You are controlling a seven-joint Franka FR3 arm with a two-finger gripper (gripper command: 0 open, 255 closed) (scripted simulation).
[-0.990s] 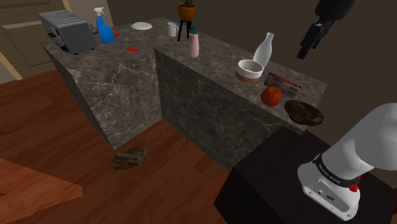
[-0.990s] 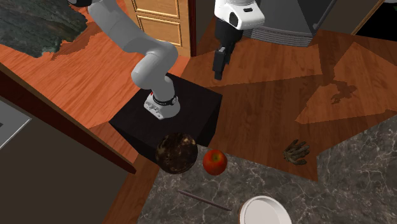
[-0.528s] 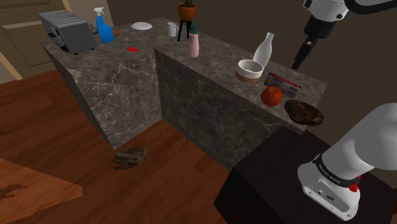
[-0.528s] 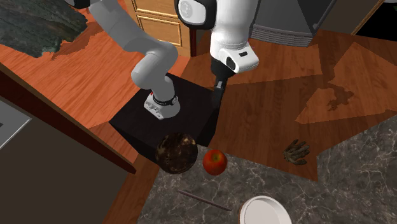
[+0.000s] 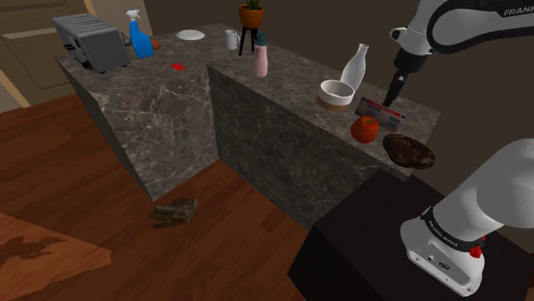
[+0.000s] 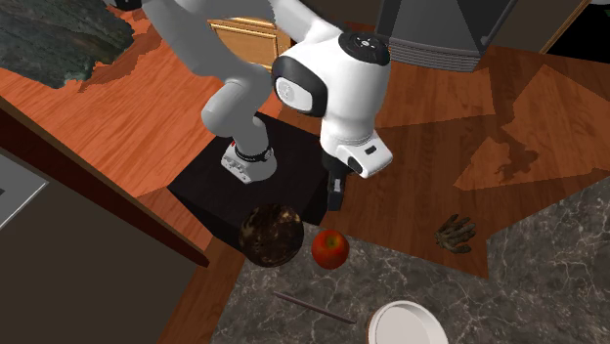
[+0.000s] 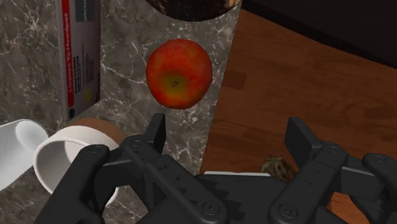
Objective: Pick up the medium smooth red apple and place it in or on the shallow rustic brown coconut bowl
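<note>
Jaws wide and empty, the gripper (image 7: 228, 137) hangs over the marble counter (image 7: 127, 95) near the red apple (image 7: 179, 73). Dark brown bowl (image 7: 191, 7) just beyond it; a flat box (image 7: 79, 51) and white dish (image 7: 63, 156) crowd one side.

- The black gripper (image 5: 394, 99) hangs point-down over the grey marbled counter (image 5: 257, 111), high near its edge, with a flat box (image 5: 382, 111) off to one side.
- The red apple (image 5: 365, 129) sits just beside the dark brown bowl (image 5: 409, 150), near the black stand (image 5: 359, 248).
</note>
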